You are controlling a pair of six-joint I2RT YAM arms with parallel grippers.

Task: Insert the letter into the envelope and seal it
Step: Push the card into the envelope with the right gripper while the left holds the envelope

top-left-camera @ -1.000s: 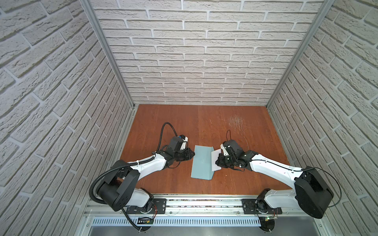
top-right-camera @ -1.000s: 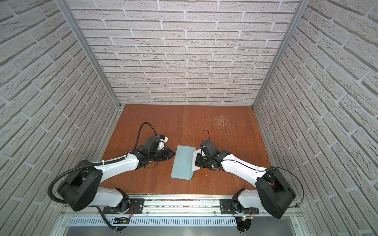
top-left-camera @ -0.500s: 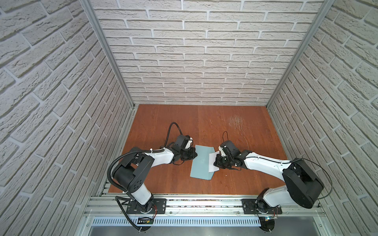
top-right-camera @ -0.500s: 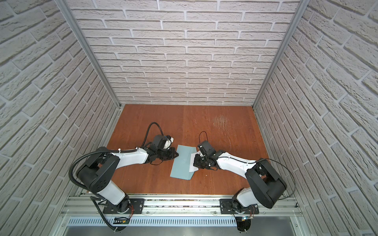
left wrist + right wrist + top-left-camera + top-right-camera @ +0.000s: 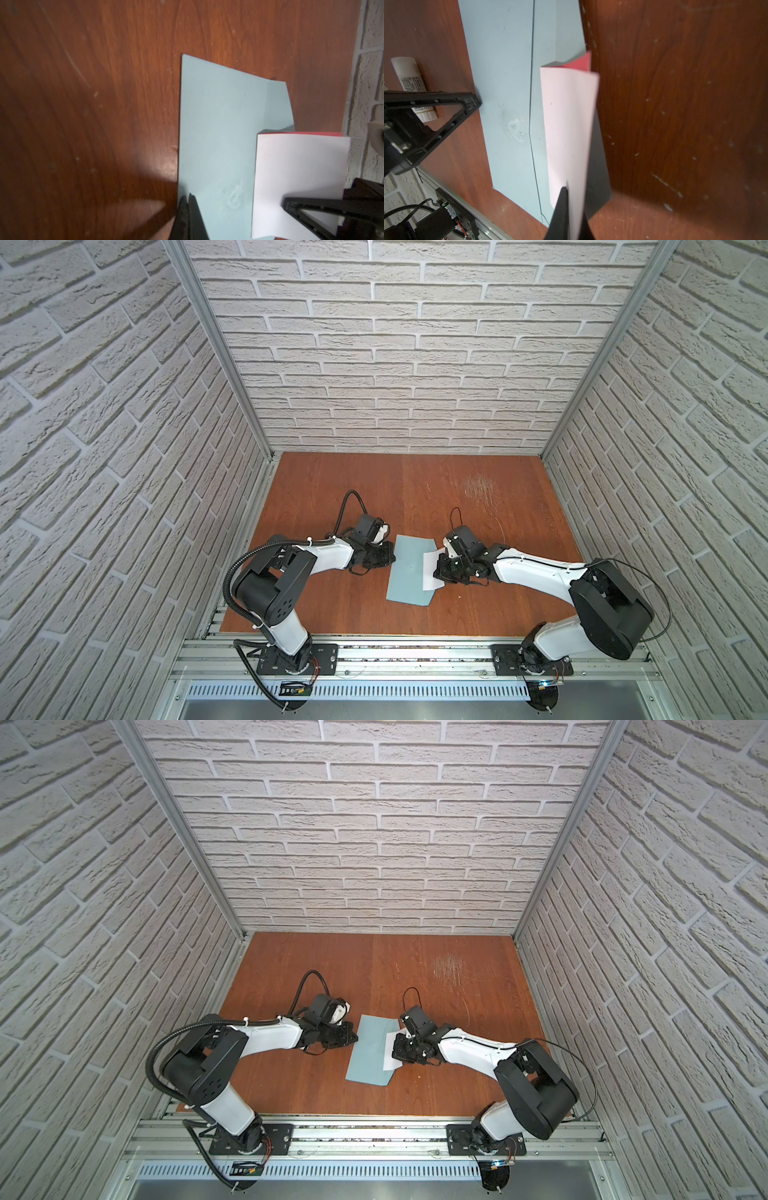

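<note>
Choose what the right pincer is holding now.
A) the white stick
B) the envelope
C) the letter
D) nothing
C: the right pincer is shut on the white letter, which lies partly over the light blue envelope.

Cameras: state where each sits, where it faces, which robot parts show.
Top views: high above the front rail, looking down on the brown wooden table; left arm, right arm whole.
Left wrist: on the left arm, facing along its shut left hand over the light blue-grey paper envelope.
Right wrist: on the right arm, facing along the right hand, shut on the pinkish-white red-edged letter.
Shared: both wrist views show envelope, letter, the opposite hand.
</note>
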